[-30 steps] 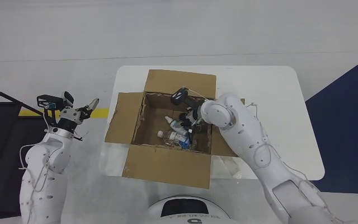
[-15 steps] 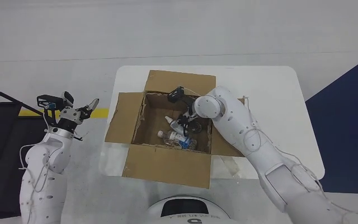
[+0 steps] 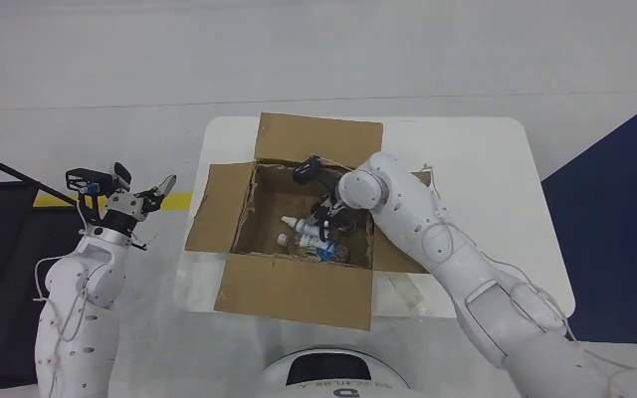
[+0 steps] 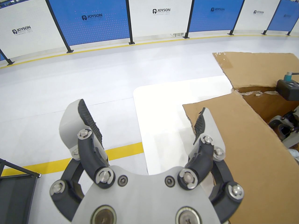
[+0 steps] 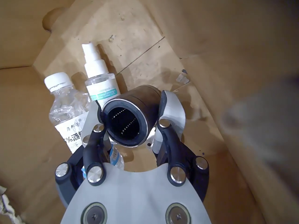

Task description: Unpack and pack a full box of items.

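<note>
An open cardboard box (image 3: 254, 289) stands on the white table (image 3: 468, 169). My right gripper (image 5: 130, 108) is down inside the box, shut on a black metal cylinder (image 5: 130, 120) with a hollow bore. Beside it on the box floor lie a clear spray bottle (image 5: 99, 80) with a white nozzle and a clear plastic bottle (image 5: 64, 108) with a white cap. From above, the bottles (image 3: 307, 235) lie under my right wrist (image 3: 343, 194). My left gripper (image 4: 142, 117) is open and empty, held out past the table's left edge, also seen from above (image 3: 149, 191).
The box flaps (image 3: 318, 139) are folded outward on all sides. One flap (image 4: 236, 145) lies close to my left gripper. Blue and white barrier panels (image 4: 149, 17) and a yellow floor line (image 4: 121, 151) lie beyond the table. The table's right part (image 3: 488, 199) is bare.
My right arm has swung further left over the box, and the whole box has shifted slightly with it. The left arm has not moved.
</note>
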Robot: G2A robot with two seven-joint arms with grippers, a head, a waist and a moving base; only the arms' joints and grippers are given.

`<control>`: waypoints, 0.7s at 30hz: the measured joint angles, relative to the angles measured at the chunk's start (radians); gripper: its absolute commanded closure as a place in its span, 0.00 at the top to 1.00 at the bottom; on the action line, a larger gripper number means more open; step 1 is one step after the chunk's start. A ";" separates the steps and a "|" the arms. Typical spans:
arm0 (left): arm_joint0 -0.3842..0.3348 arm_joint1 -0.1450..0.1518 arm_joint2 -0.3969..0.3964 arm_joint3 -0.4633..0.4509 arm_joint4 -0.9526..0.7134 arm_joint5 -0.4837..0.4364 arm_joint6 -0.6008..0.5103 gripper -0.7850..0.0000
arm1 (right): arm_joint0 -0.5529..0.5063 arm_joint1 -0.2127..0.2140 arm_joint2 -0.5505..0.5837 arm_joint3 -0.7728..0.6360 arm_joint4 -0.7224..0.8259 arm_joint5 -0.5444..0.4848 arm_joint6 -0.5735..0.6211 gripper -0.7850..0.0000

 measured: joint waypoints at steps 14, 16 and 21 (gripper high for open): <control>0.000 0.000 0.000 0.000 0.000 0.000 0.000 1.00 | -0.245 0.081 0.069 -0.517 -0.363 0.125 0.002 0.00; 0.000 0.000 0.000 0.000 0.000 0.000 0.000 1.00 | -0.289 0.095 0.105 -0.593 -0.406 0.125 -0.028 0.00; 0.000 0.000 0.000 0.000 0.000 0.000 0.000 1.00 | -0.454 0.135 0.228 -0.825 -0.538 0.158 -0.149 0.00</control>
